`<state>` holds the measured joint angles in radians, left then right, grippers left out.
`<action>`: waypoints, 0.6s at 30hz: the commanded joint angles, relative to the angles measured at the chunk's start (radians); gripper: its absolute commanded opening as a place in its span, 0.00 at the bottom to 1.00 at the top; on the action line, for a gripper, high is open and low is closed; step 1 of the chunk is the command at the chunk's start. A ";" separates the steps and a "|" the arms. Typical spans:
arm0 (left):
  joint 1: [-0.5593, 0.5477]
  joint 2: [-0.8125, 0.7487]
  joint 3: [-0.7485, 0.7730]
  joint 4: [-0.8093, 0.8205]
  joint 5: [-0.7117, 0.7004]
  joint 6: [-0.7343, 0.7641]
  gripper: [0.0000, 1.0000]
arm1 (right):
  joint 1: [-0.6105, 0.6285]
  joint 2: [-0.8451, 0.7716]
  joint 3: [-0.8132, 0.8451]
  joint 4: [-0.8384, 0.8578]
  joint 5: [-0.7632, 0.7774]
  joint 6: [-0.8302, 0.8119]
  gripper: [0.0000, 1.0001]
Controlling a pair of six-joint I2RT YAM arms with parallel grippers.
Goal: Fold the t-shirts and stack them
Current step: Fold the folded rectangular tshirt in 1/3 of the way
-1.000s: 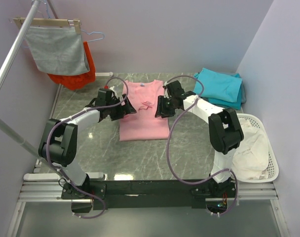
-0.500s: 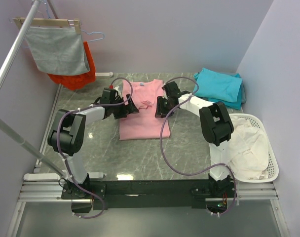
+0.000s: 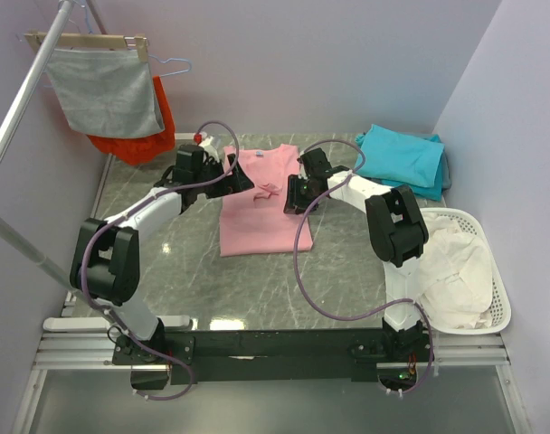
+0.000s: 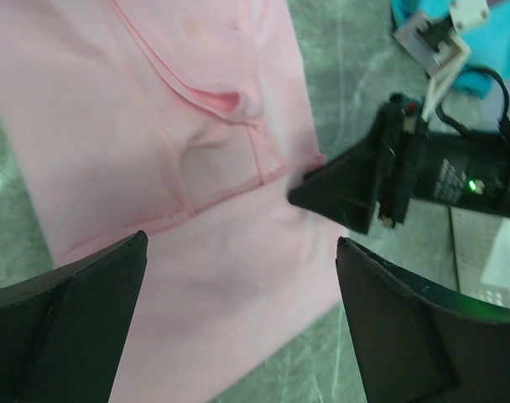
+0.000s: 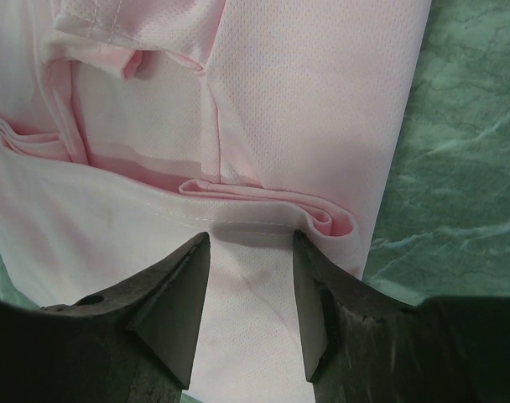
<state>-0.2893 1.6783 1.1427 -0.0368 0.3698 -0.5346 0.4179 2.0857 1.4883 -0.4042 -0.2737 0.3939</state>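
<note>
The light pink t-shirt (image 3: 261, 208) lies folded lengthwise in the middle of the table, its sleeves tucked onto its top part. My left gripper (image 3: 241, 178) hovers open over the shirt's far left part. In the left wrist view its fingers (image 4: 66, 336) stand wide apart above pink cloth (image 4: 196, 277). My right gripper (image 3: 292, 195) is at the shirt's right edge. In the right wrist view its fingers (image 5: 178, 306) are partly open, low on the pink cloth (image 5: 314, 92), tips at a folded hem. The folded teal t-shirts (image 3: 402, 156) lie at the far right.
A white basket (image 3: 497, 312) full of pale cloth stands at the right. A grey cloth (image 3: 108, 90) on a wooden hanger and an orange-red garment (image 3: 139, 140) hang from the rack at the far left. The table is green-grey marble (image 3: 257, 285).
My left gripper has moved toward the far side over the shirt's left part and risen. My right gripper has stayed at the shirt's right edge while its arm swung.
</note>
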 commanded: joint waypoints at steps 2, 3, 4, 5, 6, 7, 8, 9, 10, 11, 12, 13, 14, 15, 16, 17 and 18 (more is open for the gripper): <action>-0.002 -0.049 -0.119 -0.019 0.106 0.007 0.99 | -0.010 0.019 0.038 0.019 0.001 -0.017 0.52; -0.002 -0.054 -0.139 -0.005 0.101 0.004 1.00 | -0.010 0.017 0.035 0.021 0.002 -0.018 0.52; -0.002 -0.051 -0.170 0.008 0.095 -0.002 0.99 | -0.010 0.016 0.035 0.022 0.007 -0.018 0.52; -0.002 -0.049 -0.181 0.017 0.090 -0.005 0.99 | -0.010 0.016 0.030 0.021 0.010 -0.018 0.52; -0.002 -0.039 -0.190 0.029 0.086 -0.007 0.99 | -0.010 0.016 0.030 0.018 0.010 -0.018 0.52; -0.001 -0.031 -0.202 0.063 0.072 -0.011 0.99 | -0.011 0.017 0.030 0.019 0.010 -0.018 0.52; -0.002 -0.025 -0.205 0.077 0.061 -0.013 0.99 | -0.011 0.017 0.027 0.021 0.007 -0.018 0.52; -0.002 -0.011 -0.205 0.101 0.051 -0.011 1.00 | -0.010 0.017 0.026 0.022 0.007 -0.018 0.52; -0.001 -0.002 -0.201 0.109 0.044 -0.010 1.00 | -0.011 0.020 0.024 0.022 0.007 -0.018 0.52; -0.002 0.007 -0.190 0.110 0.019 -0.007 0.99 | -0.011 0.022 0.024 0.022 0.008 -0.020 0.52; -0.002 0.026 -0.183 0.115 0.011 -0.005 0.99 | -0.010 0.022 0.024 0.021 0.010 -0.020 0.52; -0.002 0.034 -0.161 0.118 0.005 0.001 0.99 | -0.011 0.023 0.024 0.021 0.013 -0.021 0.52; -0.002 0.041 -0.153 0.121 -0.027 0.005 1.00 | -0.011 0.022 0.021 0.021 0.014 -0.023 0.52; -0.002 0.052 -0.147 0.126 -0.035 0.004 0.99 | -0.011 0.025 0.021 0.018 0.014 -0.024 0.52; -0.002 0.060 -0.129 0.124 -0.051 0.005 1.00 | -0.010 0.024 0.021 0.018 0.016 -0.027 0.52; -0.002 0.069 -0.117 0.118 -0.075 0.008 0.99 | -0.013 0.024 0.020 0.016 0.018 -0.026 0.52; -0.001 0.095 -0.104 0.109 -0.086 0.008 0.99 | -0.013 0.024 0.020 0.016 0.014 -0.027 0.52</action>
<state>-0.2893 1.7344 0.9642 0.0223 0.3607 -0.5415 0.4160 2.0857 1.4883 -0.4042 -0.2741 0.3908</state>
